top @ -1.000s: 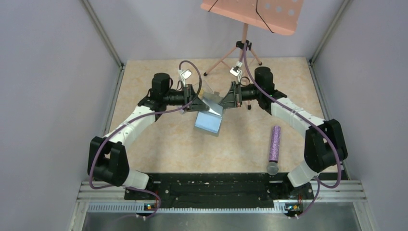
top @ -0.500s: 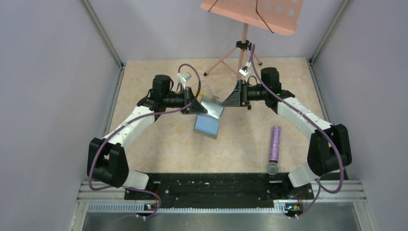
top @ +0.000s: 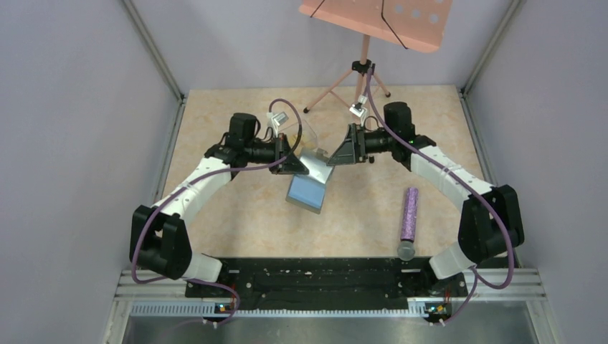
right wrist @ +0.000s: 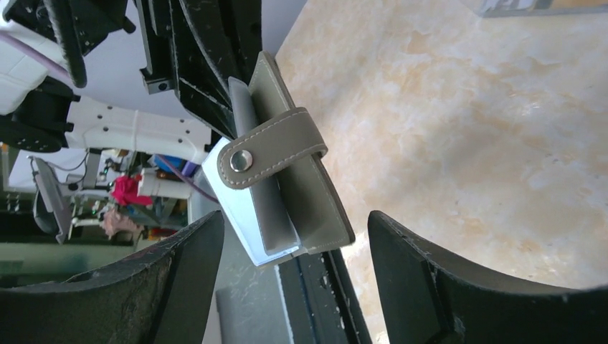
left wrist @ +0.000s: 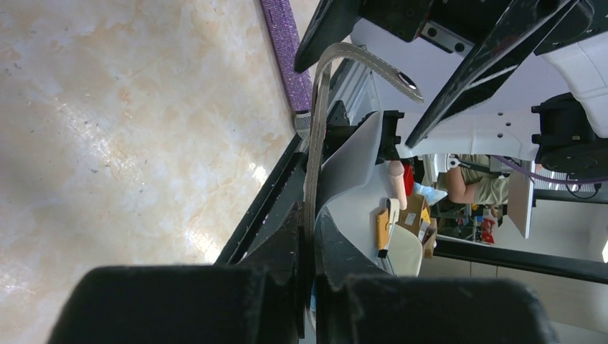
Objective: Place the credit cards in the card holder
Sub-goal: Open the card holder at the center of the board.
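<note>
Beige marbled bench [top: 236,215] between grey walls, orange music stand [top: 376,18] on a tripod at top centre.

- Card holder [right wrist: 301,179]: grey, stitched, lifted off the bench at centre of the overhead view. Strap [right wrist: 276,147] unfastened, its snap end sticking out free.
- Pale blue piece [right wrist: 233,193]: showing at the holder's leaves. Whether a card or the holder's own sleeve, and any depth, not readable.
- Left gripper [top: 292,159]: pinched narrow on the holder's edge, carrying it alone.
- Right gripper [top: 343,153]: spread wide, one finger either side of the holder, touching neither face, holding nothing.
- Clear plastic box [top: 308,131]: on the bench just behind both grippers, contents not resolved.
- Purple glitter tube [top: 409,213]: lower right, well apart, no part in the task.
- Credit cards: none made out in any view.

Progress, as a judgement: early to middle. No card seen lodged. Remaining: cards to fetch and insert.
</note>
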Action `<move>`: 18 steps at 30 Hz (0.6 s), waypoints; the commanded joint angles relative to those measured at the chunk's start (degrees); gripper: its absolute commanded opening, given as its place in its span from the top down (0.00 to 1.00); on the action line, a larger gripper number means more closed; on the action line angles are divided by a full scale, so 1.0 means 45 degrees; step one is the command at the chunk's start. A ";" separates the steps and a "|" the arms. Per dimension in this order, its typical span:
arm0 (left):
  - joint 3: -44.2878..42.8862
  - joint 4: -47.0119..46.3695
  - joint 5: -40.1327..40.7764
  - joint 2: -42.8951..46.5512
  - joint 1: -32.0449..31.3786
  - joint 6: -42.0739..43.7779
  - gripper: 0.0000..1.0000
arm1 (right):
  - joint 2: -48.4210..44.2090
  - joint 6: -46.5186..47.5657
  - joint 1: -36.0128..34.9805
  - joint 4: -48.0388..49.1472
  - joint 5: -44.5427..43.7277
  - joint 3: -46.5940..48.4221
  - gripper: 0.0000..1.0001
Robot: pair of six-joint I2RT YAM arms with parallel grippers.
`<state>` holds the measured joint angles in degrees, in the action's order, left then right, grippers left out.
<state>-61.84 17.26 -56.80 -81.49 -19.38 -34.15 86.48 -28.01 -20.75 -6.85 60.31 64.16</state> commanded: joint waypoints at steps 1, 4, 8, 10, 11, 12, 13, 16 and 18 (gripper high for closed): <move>-0.0666 -0.0202 -0.0532 0.0069 -0.0152 0.0226 1.00 | 0.0351 0.0381 -0.0701 0.0325 0.0731 0.0566 0.27; -0.0727 -0.0202 -0.0571 -0.0001 -0.0222 0.0221 1.00 | 0.0655 0.0377 -0.1086 0.0249 0.0798 0.0738 0.27; -0.0788 -0.0202 -0.0601 -0.0019 -0.0254 0.0226 1.00 | 0.1024 0.0292 -0.1332 0.0341 0.0897 0.0921 0.33; -0.0745 -0.0185 -0.0551 0.0005 -0.0280 0.0236 1.00 | 0.1225 0.0022 -0.1361 0.0669 0.1124 0.1041 0.47; -0.0748 -0.0156 -0.0529 0.0019 -0.0279 0.0244 0.98 | 0.1305 -0.0156 -0.1378 0.0842 0.1272 0.1067 0.64; -0.0725 -0.0135 -0.0480 0.0021 -0.0269 0.0262 0.96 | 0.1378 -0.0301 -0.1386 0.0993 0.1427 0.1117 0.76; -0.0724 -0.0098 -0.0398 0.0050 -0.0280 0.0289 0.92 | 0.1463 -0.0409 -0.1387 0.1054 0.1586 0.1148 0.92; -0.0697 0.0024 -0.0183 0.0237 -0.0272 0.0453 0.76 | 0.1539 -0.0402 -0.1399 0.0966 0.1759 0.1232 1.00; -0.0608 -0.0085 -0.0195 0.0358 -0.0272 0.0460 0.64 | 0.1492 -0.0357 -0.1386 0.0939 0.2006 0.1253 1.00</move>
<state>-63.00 18.26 -57.01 -81.56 -20.36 -33.01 92.77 -29.65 -26.52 -5.23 66.41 66.57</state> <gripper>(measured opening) 0.273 0.015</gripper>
